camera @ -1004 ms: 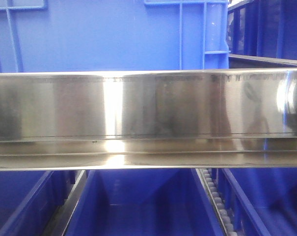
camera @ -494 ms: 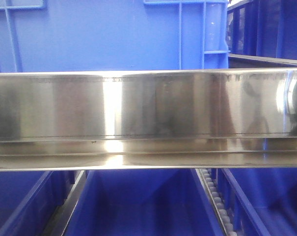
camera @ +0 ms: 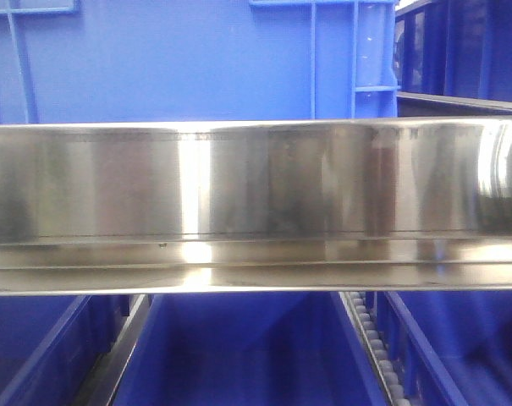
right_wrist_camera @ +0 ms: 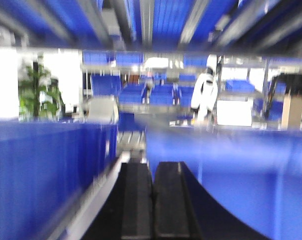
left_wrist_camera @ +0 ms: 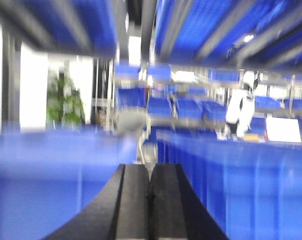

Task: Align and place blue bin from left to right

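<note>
Blue bin [camera: 171,68], one bright flat wall with raised ribs above one steel rail [camera: 256,194], a second bin [camera: 459,51] beside it; left jaws and right jaws both closed, empty.

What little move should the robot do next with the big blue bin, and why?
Probably nudge the blue bin slightly rightward: a dark gap shows between it and the neighbouring bin. Both the left gripper and right gripper look shut, holding nothing.
</note>
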Tool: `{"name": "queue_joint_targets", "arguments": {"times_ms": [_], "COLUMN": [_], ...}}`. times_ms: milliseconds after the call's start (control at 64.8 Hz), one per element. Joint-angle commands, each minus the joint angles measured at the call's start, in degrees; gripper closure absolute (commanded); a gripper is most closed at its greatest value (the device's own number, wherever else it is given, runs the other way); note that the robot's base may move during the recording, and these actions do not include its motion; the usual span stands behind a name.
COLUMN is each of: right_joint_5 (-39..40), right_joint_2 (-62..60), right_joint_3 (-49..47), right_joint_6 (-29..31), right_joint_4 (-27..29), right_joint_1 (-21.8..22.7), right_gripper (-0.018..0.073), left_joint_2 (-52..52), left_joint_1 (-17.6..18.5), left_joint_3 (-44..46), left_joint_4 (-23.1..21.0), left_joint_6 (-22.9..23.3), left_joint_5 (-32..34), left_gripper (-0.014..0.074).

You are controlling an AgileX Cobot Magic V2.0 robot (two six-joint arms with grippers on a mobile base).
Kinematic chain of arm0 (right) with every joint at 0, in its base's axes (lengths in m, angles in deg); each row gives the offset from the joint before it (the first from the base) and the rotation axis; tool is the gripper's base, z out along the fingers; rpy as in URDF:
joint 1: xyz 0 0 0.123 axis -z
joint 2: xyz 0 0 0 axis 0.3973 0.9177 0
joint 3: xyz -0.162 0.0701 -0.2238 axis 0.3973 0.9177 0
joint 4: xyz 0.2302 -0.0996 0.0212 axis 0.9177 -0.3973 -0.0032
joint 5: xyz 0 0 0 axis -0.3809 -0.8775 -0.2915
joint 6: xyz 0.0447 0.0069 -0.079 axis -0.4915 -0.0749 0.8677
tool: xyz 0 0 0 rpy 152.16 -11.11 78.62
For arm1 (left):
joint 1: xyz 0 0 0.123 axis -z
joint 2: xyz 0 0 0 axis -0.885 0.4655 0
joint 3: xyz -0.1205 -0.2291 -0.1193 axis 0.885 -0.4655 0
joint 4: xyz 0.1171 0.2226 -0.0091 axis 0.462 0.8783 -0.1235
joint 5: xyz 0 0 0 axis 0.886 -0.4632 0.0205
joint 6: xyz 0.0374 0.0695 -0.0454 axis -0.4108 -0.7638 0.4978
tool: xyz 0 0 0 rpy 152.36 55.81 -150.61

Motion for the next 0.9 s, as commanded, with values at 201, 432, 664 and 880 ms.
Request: {"name": "queue_joint_targets", "arguments": {"times_ms": [201,432,664,880], "right_joint_5": [-11.8,-13.5,-12.5,-16.5], "right_joint_2": [12.0,22.0,27.1,33.7], "right_joint_3": [-21.2,-28.8,-29.4,-34.6], "right_joint_6": [0.6,0.6,1.6,2.0], "right_joint_4": [3.2,5.6,5.6,6.6], "right_joint_1": [0.0,0.0,-3.1,-11.3], "right_gripper": [0.0699,0.026,-0.001,-0.001], "left_joint_2": [11.6,21.6,24.6,31.3], "left_joint_1": [0.6,1.3,7.9,12.8], "left_joint_3": [20.2,28.6,28.5,32.6], "left_joint_4": [1.8,1.9,4.3,3.8], "left_joint_6": [-0.1,-1.5,-1.5,-1.5], "left_joint_5": [-17.0,-22.0,-20.0,-22.0], "left_gripper": [0.0627,0.0237,0.0008,-0.0003]}}
